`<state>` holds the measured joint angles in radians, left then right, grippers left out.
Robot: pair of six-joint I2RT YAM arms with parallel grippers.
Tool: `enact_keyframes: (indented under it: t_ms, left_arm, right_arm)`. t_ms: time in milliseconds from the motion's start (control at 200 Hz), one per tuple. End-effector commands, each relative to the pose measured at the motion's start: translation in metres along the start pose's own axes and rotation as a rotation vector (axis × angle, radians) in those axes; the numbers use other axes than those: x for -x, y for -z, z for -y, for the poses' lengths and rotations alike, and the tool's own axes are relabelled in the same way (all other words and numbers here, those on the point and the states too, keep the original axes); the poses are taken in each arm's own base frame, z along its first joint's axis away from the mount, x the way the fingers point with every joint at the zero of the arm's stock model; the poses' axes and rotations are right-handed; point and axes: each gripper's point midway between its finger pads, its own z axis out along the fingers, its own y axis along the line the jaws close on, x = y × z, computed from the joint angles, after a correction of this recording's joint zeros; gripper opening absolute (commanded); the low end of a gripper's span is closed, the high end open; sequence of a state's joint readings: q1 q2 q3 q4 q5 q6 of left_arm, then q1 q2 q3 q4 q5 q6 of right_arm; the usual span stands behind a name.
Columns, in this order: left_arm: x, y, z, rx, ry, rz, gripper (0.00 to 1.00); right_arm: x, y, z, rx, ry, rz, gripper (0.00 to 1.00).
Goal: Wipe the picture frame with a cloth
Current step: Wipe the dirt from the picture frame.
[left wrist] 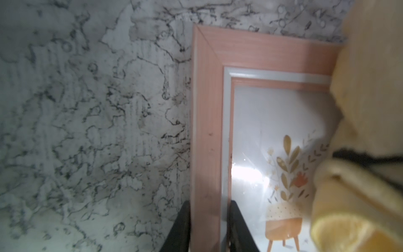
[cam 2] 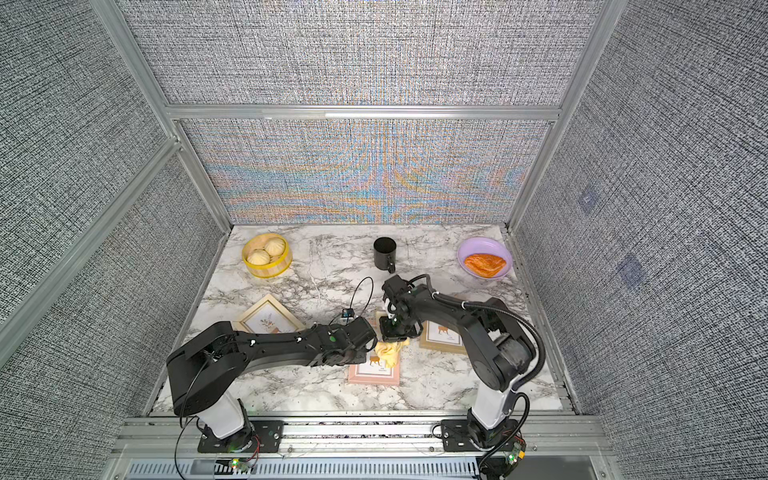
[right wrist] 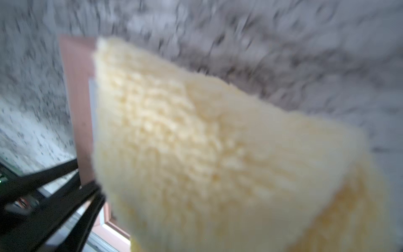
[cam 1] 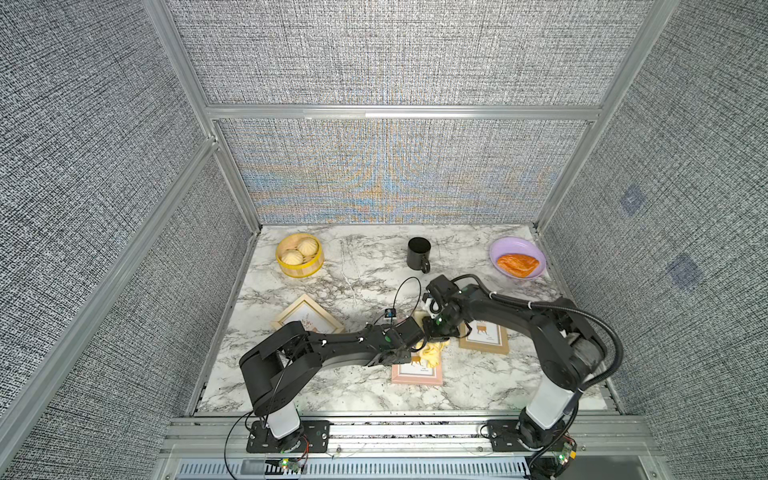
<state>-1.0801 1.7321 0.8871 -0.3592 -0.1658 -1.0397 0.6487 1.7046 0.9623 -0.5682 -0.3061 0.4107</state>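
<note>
Marble table (cam 1: pixel 353 270), both arms met near its middle front. The pink frame (cam 1: pixel 417 372) lay flat there, print side up, with the pale frame (cam 1: pixel 306 315) to its left, partly under the left arm, and the tan frame (cam 1: pixel 484 338) just to its right. In the left wrist view the left gripper (left wrist: pixel 210 203) straddled one side rail of the pink frame (left wrist: pixel 206 131), a black finger (left wrist: pixel 181 227) against the outer edge and another against the inner edge, so it pinched that rail. The right gripper (cam 1: pixel 432 337) pointed down over the frame's far end, jaws pressed together on the top of the cloth (cam 1: pixel 432 353). The cloth hung bunched from it, covering the far part of the print in both top views. In the right wrist view the cloth (right wrist: pixel 196 152) filled most of the picture and was blurred; contact with the glass could not be confirmed. At the back of the table stood a steamer (cam 1: pixel 299 259) with buns at left, a black mug (cam 1: pixel 417 253) in the middle, and a purple plate (cam 1: pixel 505 245) holding a pastry (cam 1: pixel 517 265) at right, all well apart from the arms.
</note>
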Motion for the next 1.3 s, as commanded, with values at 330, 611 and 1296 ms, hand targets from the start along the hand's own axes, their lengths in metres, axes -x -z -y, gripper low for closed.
enact_keyframes:
  t_ms: [330, 611, 1296]
  left_arm:
    - [-0.128, -0.005, -0.083, 0.300, 0.013, -0.585, 0.00]
    - [-0.129, -0.002, -0.088, 0.315, 0.015, -0.583, 0.00]
    - [-0.127, -0.002, -0.086, 0.326, 0.007, -0.587, 0.00]
  right_arm:
    - [-0.065, 0.018, 0.028, -0.158, -0.113, -0.115, 0.00]
    - [0.047, 0.067, 0.015, -0.090, -0.066, 0.053, 0.00]
    - [-0.116, 0.009, 0.014, -0.093, -0.124, -0.241, 0.00]
